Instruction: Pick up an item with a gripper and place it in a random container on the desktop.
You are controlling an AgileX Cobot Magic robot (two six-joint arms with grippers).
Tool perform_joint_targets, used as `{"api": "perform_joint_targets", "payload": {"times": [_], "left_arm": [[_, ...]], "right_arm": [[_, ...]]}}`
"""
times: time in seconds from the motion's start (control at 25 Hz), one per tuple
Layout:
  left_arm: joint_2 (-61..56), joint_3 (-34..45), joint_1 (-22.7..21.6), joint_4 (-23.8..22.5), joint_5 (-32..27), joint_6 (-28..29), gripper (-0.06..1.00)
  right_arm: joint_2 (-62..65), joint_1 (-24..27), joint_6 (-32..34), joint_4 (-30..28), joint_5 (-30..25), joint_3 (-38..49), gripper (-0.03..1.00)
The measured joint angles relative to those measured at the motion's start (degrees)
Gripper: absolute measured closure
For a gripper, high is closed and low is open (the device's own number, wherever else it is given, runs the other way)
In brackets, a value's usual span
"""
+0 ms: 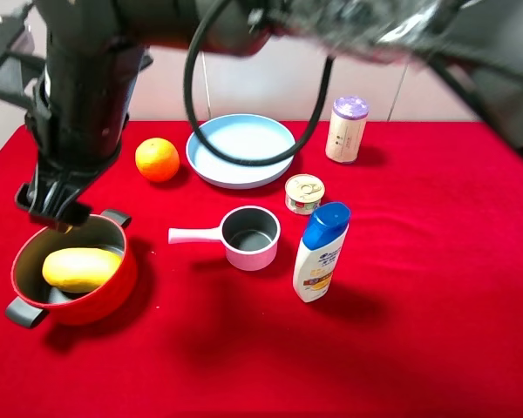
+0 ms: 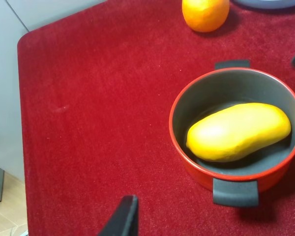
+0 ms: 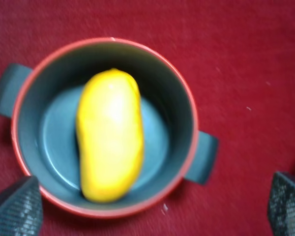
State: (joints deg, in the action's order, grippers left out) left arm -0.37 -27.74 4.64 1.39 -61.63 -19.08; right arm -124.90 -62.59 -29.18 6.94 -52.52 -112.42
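- The yellow mango-like fruit [image 3: 109,135] is lying inside the red pot [image 1: 113,292], resting on the dark grey floor and leaning against the wall, with nothing gripping it
- The right gripper [image 3: 147,206] is hanging straight above the pot with its jaws spread wide; its two textured fingertips [image 3: 15,206] are showing at either side of the pot, clear of the fruit and the rim
- The left gripper [image 2: 211,142] is looking down on the same pot from the side; only one dark finger [image 2: 122,219] and a sliver of another are showing at the frame edges, wide apart, so it is reading as spread and holding nothing
- Judging by this, the placing step is looking finished: the item is sitting in its container, and what is left seems to be only lifting the arm away
- The desktop [image 1: 418,348] is wearing a bright red cloth, lying flat and smooth
- Also sitting on it are an orange [image 1: 157,159], a light blue plate [image 1: 200,165], a small pink saucepan [image 1: 244,237], a small tin [image 1: 304,193], a white shampoo bottle [image 1: 321,252] with a blue cap, and a purple-lidded tube [image 1: 347,129]
- Behind the table a pale wall is showing, and past the table edge a strip of light floor
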Motion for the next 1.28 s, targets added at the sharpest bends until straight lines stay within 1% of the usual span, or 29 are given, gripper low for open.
{"api": "perform_joint_targets", "payload": {"times": [0.36, 0.56, 0.76, 1.04, 1.28], "left_arm": [[0.0, 0.0, 0.0, 0.0, 0.0, 0.0, -0.04], [0.0, 0.0, 0.0, 0.0, 0.0, 0.0, -0.04], [0.0, 0.0, 0.0, 0.0, 0.0, 0.0, -0.04], [0.0, 0.0, 0.0, 0.0, 0.0, 0.0, -0.04], [0.0, 0.0, 0.0, 0.0, 0.0, 0.0, -0.04]], "right_arm": [[5.28, 0.0, 1.41, -9.27, -10.79, 0.0, 0.27], [7.28, 1.08, 1.41, -11.76, -16.78, 0.0, 0.27], [10.88, 1.94, 1.41, -14.88, -17.31, 2.02, 0.27], [18.33, 4.49, 4.54, -19.37, -17.37, 9.85, 0.27], [24.78, 8.39, 8.17, -20.14, -17.42, 17.33, 0.27]]}}
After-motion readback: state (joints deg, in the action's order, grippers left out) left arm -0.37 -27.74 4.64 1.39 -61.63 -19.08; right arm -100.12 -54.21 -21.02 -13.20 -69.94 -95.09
